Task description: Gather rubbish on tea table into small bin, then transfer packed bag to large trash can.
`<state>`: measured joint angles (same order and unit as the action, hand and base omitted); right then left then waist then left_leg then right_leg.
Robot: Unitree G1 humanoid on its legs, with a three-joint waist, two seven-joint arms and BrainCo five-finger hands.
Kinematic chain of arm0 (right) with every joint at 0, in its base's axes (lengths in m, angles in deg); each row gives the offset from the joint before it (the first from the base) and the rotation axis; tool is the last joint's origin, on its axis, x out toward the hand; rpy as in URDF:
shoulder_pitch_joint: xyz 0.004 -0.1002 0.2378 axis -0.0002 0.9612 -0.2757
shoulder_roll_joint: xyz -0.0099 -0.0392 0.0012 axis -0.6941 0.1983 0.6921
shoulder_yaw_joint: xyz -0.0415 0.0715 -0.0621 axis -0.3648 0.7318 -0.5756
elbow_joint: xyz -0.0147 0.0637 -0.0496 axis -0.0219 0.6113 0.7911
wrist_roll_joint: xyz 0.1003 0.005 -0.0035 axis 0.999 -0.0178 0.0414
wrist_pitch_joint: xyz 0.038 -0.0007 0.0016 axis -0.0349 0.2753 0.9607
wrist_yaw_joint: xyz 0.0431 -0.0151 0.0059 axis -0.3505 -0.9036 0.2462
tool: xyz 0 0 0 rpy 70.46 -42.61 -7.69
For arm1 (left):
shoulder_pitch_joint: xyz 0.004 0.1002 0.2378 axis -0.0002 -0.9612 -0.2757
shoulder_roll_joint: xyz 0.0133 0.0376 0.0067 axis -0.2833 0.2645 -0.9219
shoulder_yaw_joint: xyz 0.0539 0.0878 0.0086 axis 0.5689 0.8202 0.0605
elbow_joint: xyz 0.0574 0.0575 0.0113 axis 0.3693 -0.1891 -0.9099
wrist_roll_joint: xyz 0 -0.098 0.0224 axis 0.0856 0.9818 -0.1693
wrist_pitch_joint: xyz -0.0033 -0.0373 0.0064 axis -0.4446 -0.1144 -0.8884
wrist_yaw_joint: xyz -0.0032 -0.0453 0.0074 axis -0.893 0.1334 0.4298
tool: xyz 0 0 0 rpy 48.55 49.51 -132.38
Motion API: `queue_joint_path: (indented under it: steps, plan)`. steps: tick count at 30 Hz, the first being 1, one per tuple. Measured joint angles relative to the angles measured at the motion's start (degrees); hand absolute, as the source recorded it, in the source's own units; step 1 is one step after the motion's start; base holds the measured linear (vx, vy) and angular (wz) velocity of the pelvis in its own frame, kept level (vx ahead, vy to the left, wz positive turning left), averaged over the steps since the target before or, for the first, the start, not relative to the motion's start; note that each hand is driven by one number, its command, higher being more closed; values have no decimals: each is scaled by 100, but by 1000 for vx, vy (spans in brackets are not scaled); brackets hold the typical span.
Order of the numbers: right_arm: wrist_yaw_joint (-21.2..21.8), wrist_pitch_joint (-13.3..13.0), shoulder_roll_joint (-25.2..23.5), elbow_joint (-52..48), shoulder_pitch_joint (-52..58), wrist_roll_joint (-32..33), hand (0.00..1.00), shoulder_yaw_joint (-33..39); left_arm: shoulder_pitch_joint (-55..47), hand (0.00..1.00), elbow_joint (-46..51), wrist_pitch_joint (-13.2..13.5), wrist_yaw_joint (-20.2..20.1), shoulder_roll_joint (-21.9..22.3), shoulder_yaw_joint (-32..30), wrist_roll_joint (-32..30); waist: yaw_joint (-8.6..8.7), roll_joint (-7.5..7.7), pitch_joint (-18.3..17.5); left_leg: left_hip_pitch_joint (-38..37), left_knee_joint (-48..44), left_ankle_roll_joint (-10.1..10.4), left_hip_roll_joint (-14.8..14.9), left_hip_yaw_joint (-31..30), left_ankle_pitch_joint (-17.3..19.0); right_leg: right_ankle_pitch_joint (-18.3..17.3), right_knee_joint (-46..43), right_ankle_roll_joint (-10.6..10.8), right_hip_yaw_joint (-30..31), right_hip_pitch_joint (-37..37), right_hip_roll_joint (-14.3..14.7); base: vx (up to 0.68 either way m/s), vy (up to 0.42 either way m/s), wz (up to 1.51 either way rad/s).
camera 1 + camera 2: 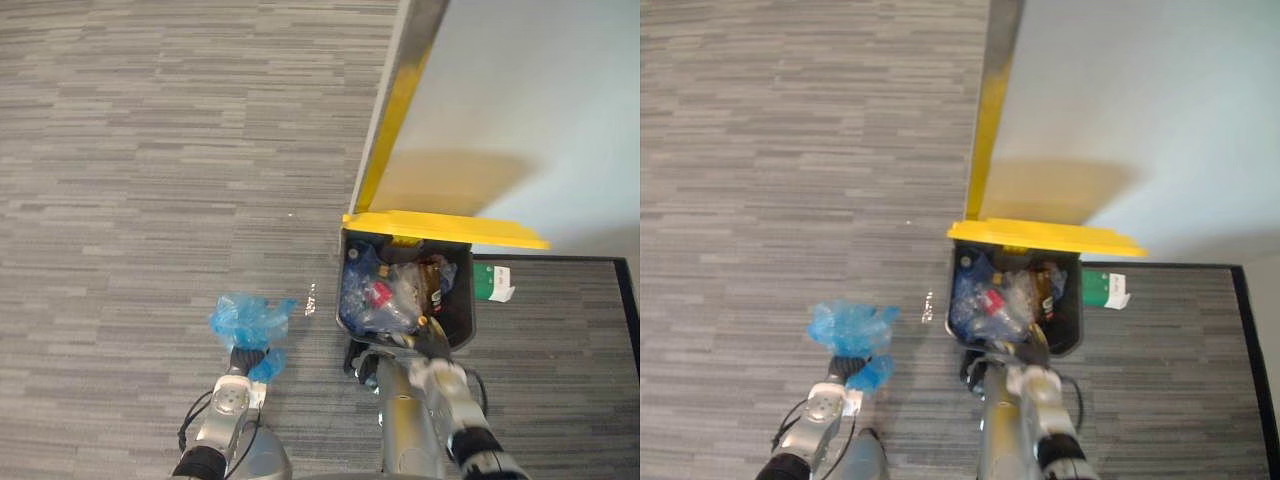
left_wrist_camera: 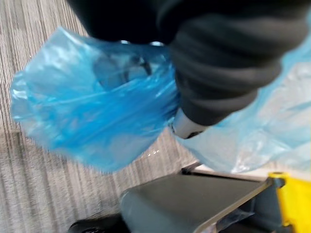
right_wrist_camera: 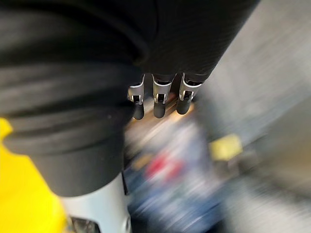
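Looking down from the head cameras, the left eye view shows a grey carpet floor (image 1: 150,150) with a large trash can (image 1: 464,305) standing against a pale wall panel (image 1: 530,100) that has a yellow edge strip (image 1: 390,130). The can's yellow lid (image 1: 440,228) is raised at the far side, and the open can is crowded with rubbish (image 1: 385,295): blue film, clear plastic and a red item. A green and white package (image 1: 493,283) lies on the floor just beside the can, on the robot's right. The left hand (image 1: 243,357) is clenched round the neck of a blue rubbish bag (image 1: 245,318). The bag's crumpled bulk stands past the hand, above the carpet, to the left of the can and apart from it. The right hand (image 1: 425,348) is at the can's near rim. The right eye view gives the same layout.

The left wrist view shows the blue bag bunched against the hand's dark cover, its film spreading to both sides. The grey rim of the can and a corner of the yellow lid lie just beyond.

The right wrist view shows the right hand released, its fingers (image 3: 159,104) straight in a row and holding nothing. They point toward the blurred contents of the can, and the yellow lid shows at one corner.
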<state>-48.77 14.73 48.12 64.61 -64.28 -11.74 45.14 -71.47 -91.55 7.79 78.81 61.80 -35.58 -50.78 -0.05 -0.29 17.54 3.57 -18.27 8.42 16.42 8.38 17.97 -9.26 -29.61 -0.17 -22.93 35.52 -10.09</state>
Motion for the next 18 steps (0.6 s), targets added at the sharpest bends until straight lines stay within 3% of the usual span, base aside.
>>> queue_joint_path:
  steps: [2,4,7,12,15,18]
  plan:
    - [-27,-53,92,0,-409,18,0,2,-11,100,107,61,1,36,15,44,-40,6,3,72,27,33,-1,-5,26,61,62,33,-36,29,-25,-144,-21,19]
    - [-73,-123,410,0,-1162,33,0,-4,-21,100,136,135,9,30,11,58,-53,10,39,144,36,239,4,-83,211,173,117,90,-53,66,-37,-166,18,8]
    - [-211,-99,892,9,-1508,135,0,-45,-68,100,205,177,31,26,12,162,-65,27,88,197,9,285,-7,-108,226,288,207,166,3,65,2,-118,18,-2]
    - [-265,-25,1742,3,-2346,137,0,-279,-68,100,328,178,108,23,142,164,-42,-14,272,146,90,369,8,-96,218,280,140,149,95,177,109,-15,5,-13]
    - [-268,10,2153,2,-2790,133,0,-381,-3,100,534,183,102,31,354,165,3,-29,336,78,150,542,-27,-50,135,242,-61,133,173,279,85,9,11,-10]
    - [-250,75,2398,4,-2900,129,0,-552,23,100,692,206,99,27,412,185,27,-28,365,21,183,537,-65,-38,137,186,-168,124,194,284,26,-9,9,0]
